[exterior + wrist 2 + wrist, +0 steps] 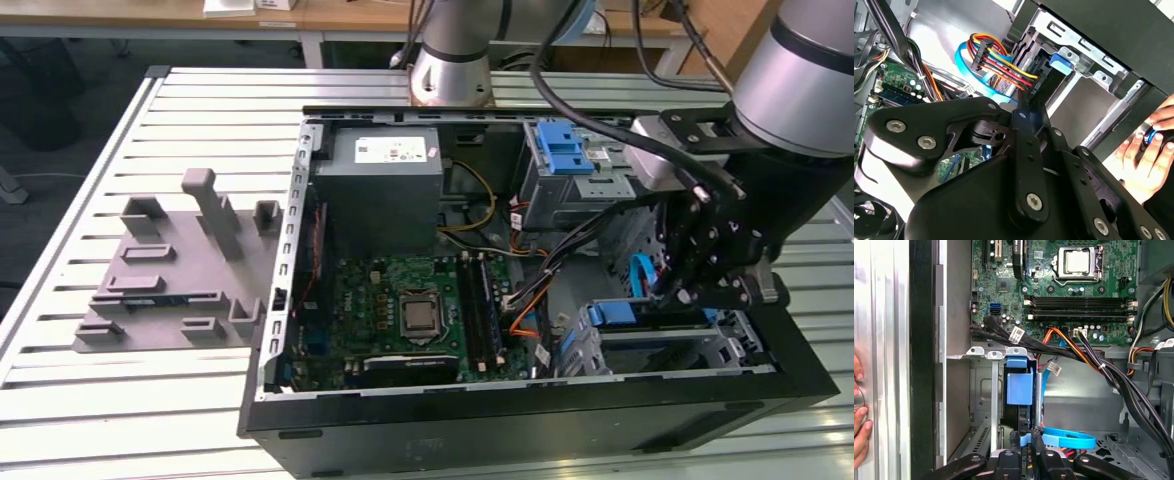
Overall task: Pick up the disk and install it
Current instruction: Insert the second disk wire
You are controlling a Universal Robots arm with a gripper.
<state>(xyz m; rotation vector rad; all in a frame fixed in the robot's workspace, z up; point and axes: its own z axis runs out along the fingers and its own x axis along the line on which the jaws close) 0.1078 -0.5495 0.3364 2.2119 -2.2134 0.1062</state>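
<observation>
At the lower drive bay (721, 345) of the open computer case (534, 430), on the exterior view's right, the installation appears well advanced but not finished. The pick-up looks done: the disk (614, 313) is off the counter (134, 400) and inside the case, aligned with the metal bay.

In the first wrist view, the disk (1019, 387) stands on edge. Its blue end handle sits just under the bay's folded metal tabs, and its dark body runs from there straight to the pincer (1026, 440). In the second wrist view, the disk (1046, 82) lies as a dark slab inside the bay frame (1089, 55), blue handle at the far end, with the bundle of coloured power wires (999, 60) just beside it.

Pincer state: the jaws are drawn close together, and by the look of both wrist views they are clamped on the near edge of the disk. The pincer (1024, 107) is directly in line with the disk, not beside or above it. In the exterior view the pincer (687, 290) hangs over the bay, close to the blue handle.

Remaining work, as a judgement: full seating cannot be confirmed, and the disk has not been let go.

A blue data cable (1069, 440) lies loose on the case floor near the fingertips. A person's hand (1149, 150) rests outside the case wall.
</observation>
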